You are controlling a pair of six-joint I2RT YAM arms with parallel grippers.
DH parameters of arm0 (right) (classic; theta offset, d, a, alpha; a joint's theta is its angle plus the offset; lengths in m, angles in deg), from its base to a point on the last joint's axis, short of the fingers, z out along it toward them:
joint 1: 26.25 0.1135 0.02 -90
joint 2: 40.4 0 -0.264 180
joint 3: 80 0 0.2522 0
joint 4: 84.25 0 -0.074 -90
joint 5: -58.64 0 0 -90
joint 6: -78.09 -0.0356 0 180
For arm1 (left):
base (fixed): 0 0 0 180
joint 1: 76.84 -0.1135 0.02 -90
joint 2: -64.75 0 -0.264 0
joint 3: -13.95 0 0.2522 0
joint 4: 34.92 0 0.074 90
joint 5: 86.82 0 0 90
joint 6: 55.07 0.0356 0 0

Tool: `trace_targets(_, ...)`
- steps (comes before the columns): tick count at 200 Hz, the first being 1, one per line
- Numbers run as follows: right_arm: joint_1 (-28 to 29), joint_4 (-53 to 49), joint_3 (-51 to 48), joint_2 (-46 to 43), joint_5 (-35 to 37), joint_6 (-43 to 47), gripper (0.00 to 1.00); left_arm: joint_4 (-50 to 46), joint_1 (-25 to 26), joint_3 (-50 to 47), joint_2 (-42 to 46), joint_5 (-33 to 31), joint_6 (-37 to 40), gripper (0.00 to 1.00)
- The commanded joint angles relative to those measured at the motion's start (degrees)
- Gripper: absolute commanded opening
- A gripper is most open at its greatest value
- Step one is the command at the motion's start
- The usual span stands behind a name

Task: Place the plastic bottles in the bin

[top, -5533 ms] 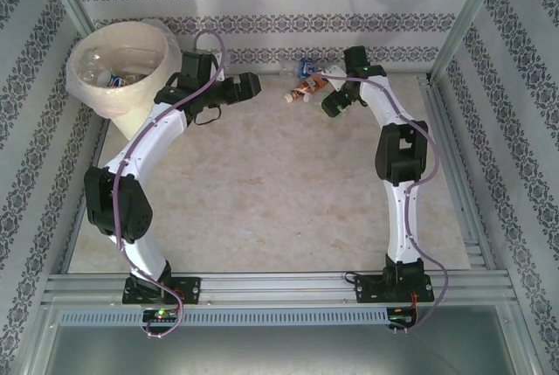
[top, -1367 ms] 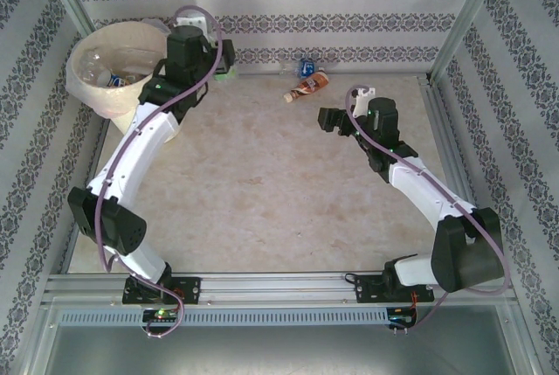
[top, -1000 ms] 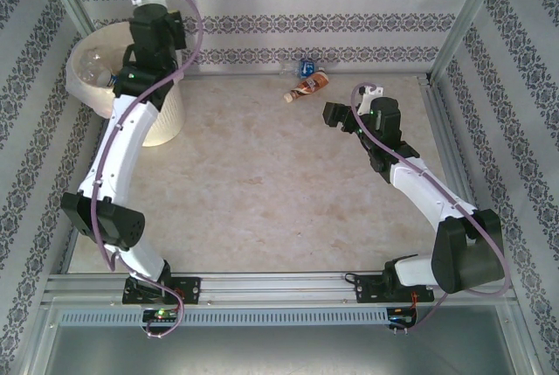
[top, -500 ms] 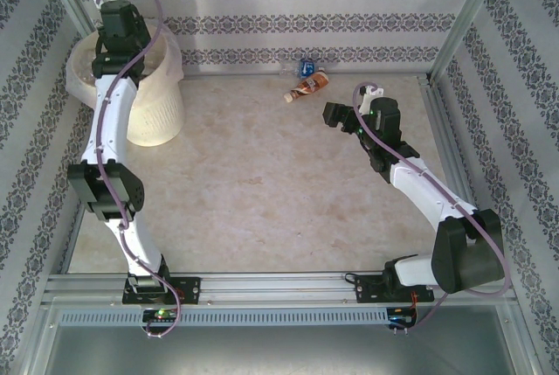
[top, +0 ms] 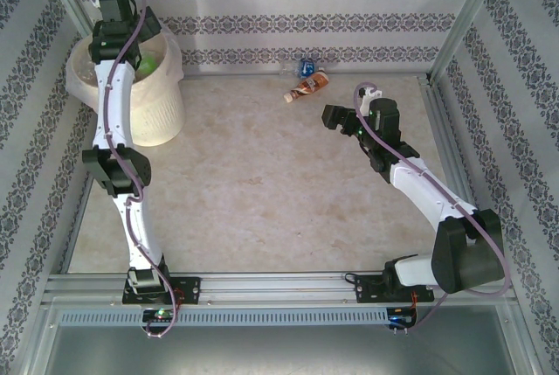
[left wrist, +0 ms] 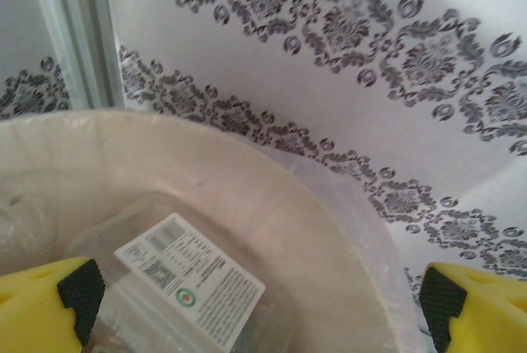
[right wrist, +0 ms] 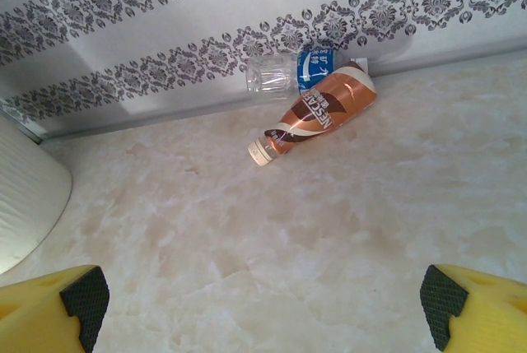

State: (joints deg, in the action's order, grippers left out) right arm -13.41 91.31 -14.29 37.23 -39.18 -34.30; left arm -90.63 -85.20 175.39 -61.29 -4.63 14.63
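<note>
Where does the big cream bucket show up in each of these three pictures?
Top external: the bin stands at the table's far-left corner.
Left wrist: seen from above, the bin's rim curves across the lower half, with a labelled bottle inside.
Right wrist: its ribbed side is at the left edge.
Shared landmark: the patterned wall runs behind it in all three.

Marbled tabletop (top: 262,200), patterned walls (top: 349,21), aluminium frame (top: 279,286)

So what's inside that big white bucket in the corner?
Inside the bin, the left wrist view shows a clear bottle with a white printed label. From above, something green peeks out; the left arm covers the rest.
</note>
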Motion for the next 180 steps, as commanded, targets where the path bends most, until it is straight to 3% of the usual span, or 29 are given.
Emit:
trace_targets(1,-0.7,-0.1,0.1,-0.9,-0.2,-0.6,0.98,-4.6,-0.5,1.7,2.4,-1.9,-2.7,1.0)
trace_targets(24,-0.7,-0.2,0.3,0.0,-0.2,-0.9,0.98,-5.4,-0.4,1.5,4.0,0.2,-3.3,1.0)
trace_targets(75,-0.7,-0.9,2.4,3.0,-1.3,-2.4,0.98,-4.2,-0.3,-2.4,7.5,14.2,-5.3,1.0)
trace_targets(104,-0.6,-1.2,3.2,4.4,-2.0,-3.1,0.98,-3.8,-0.3,-3.0,6.1,16.2,-5.4,1.0)
trace_targets(131,-0.7,-1.9,3.8,4.9,-2.3,-3.4,0.98,-4.9,-0.3,-2.8,4.3,23.9,-7.9,1.0)
trace_targets(180,-0.7,-2.0,4.5,6.0,-2.6,-3.3,0.98,-3.4,-0.1,-9.6,10.9,24.3,-7.3,1.0)
